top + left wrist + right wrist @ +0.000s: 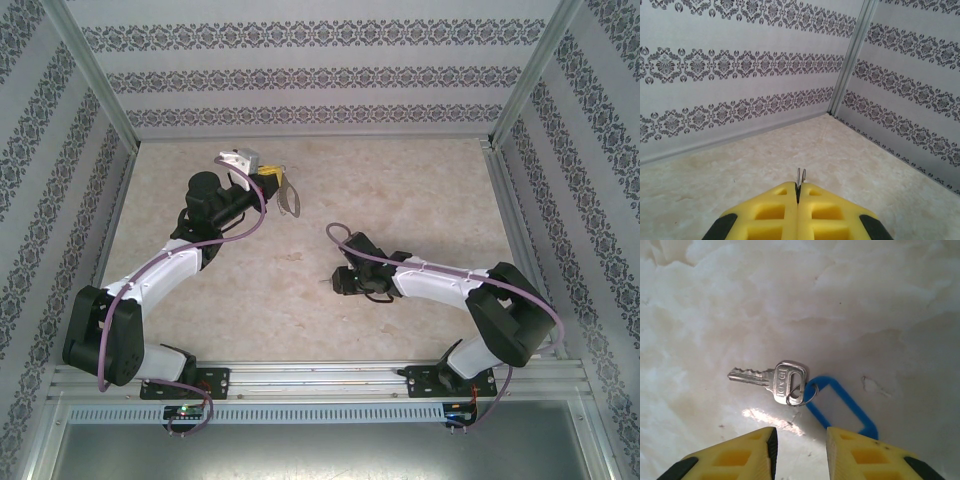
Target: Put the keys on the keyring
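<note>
The small silver metal key [760,377], joined by a thin ring to a bright-blue oval plastic tag [840,407], lies flat on the pale marbled table [865,300]. It is just ahead of the right fingers [752,452], which stand apart and hold nothing. The left fingers [772,212] are pressed together on the grey oval metal loop [799,177], whose thin edge pokes out past their tips.

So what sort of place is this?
Likely a robot test booth, not a home: patterned panels on metal posts box in a table, with two robot arms bolted at its edge.
</note>
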